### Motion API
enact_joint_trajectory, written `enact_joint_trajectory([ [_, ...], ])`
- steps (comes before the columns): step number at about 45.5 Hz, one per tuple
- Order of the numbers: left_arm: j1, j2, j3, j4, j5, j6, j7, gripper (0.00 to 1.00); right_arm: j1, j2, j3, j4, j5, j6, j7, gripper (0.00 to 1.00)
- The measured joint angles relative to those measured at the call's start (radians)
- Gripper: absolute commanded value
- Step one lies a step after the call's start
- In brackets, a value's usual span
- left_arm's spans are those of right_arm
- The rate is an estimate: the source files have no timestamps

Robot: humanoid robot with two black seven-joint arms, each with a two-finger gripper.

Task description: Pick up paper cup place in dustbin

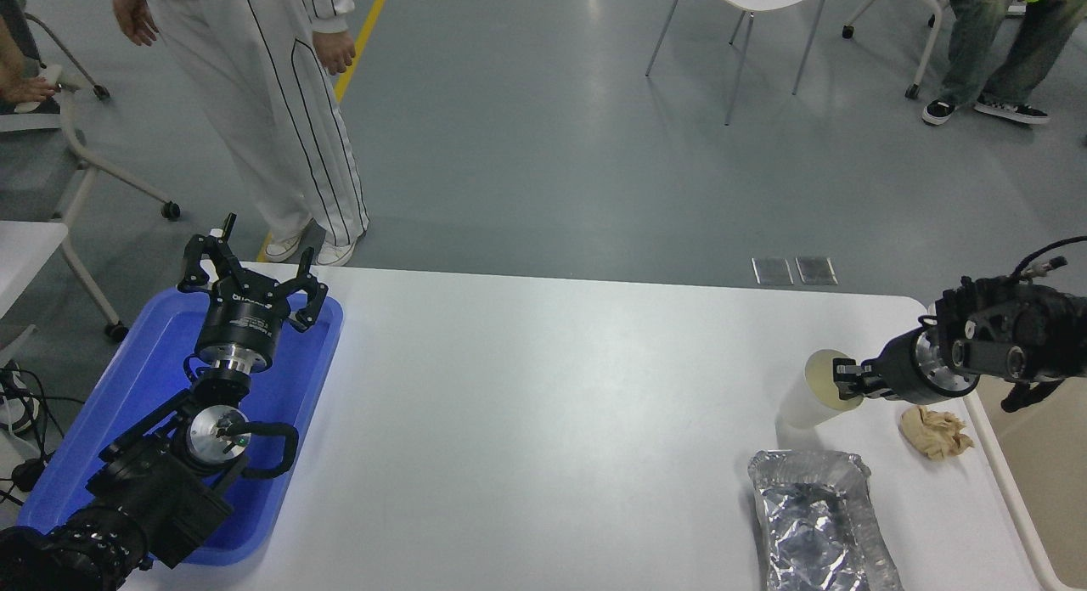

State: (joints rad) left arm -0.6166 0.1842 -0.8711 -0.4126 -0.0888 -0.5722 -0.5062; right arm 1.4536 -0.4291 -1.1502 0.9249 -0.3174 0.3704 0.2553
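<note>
The paper cup (813, 393) stands on the white table (543, 421) near its right end, cream inside showing. My right gripper (849, 381) comes in from the right and is closed on the cup's right rim, with the cup's base still on the table. The dustbin (1010, 489), beige with a pale cream rim, sits off the table's right edge, below my right arm; only part of it shows. My left gripper (250, 272) is open and parked over the blue tray (153, 379) at the lower left.
A crumpled tan paper wad (934, 431) lies just right of the cup, under my right wrist. A foil tray (815, 523) sits in front of the cup near the table's front edge. A person in white trousers (272, 115) stands beyond the far left corner.
</note>
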Motion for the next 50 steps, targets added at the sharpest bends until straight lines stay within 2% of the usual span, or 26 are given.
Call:
enact_joint_trajectory([
  [21, 0.0, 0.0, 0.0, 0.0, 0.0, 0.0, 0.0, 1.0, 0.36, -0.053, -0.091, 0.145, -0.009, 0.333, 0.001, 0.0],
  [50, 0.0, 0.0, 0.0, 0.0, 0.0, 0.0, 0.0, 1.0, 0.698, -0.092, -0.197, 0.21, -0.017, 0.411, 0.001, 0.0],
])
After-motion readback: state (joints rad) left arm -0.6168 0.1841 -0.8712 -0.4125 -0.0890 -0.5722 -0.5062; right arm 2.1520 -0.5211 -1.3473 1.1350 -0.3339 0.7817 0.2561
